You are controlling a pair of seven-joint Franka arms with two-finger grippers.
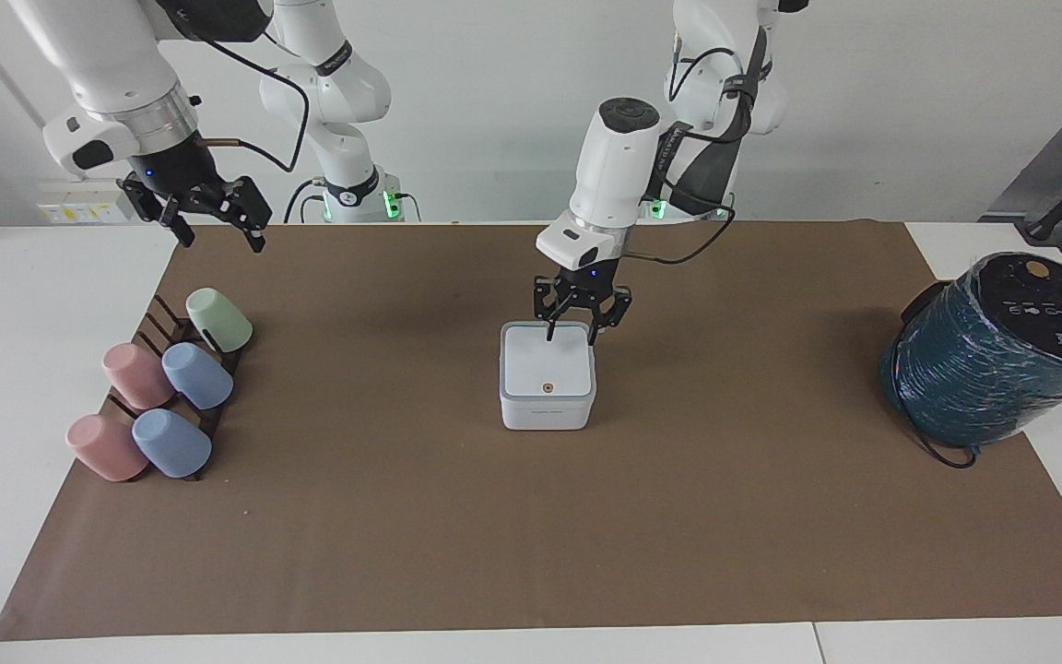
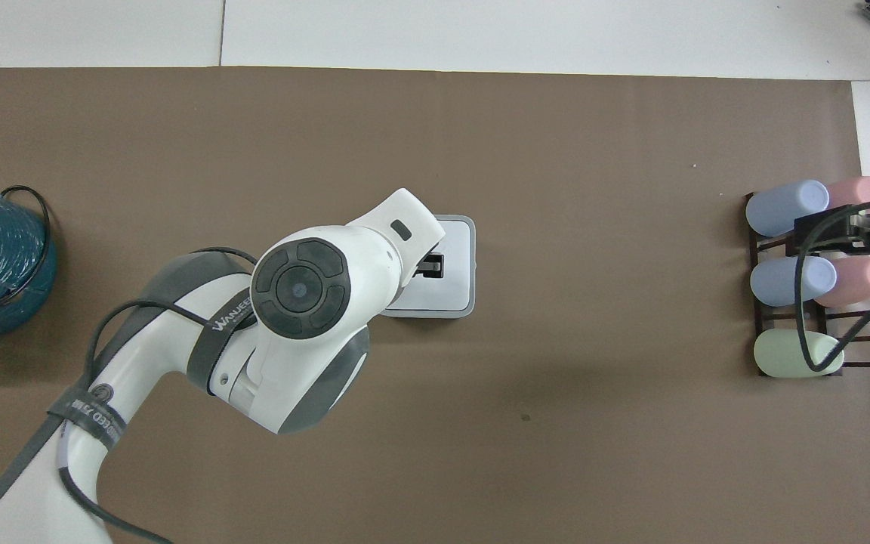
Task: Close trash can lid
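Observation:
The small white trash can stands at the middle of the brown mat. Its lid lies flat and shut on top, with the orange dot facing up; part of the lid also shows in the overhead view. My left gripper is open and empty. It hangs just above the lid's edge nearest the robots and does not touch it. In the overhead view the left gripper and its arm cover part of the can. My right gripper is open and empty, and it waits in the air over the cup rack.
A dark rack with several pastel cups lying on it is at the right arm's end of the mat. A large teal wrapped cylinder with a black cable stands at the left arm's end.

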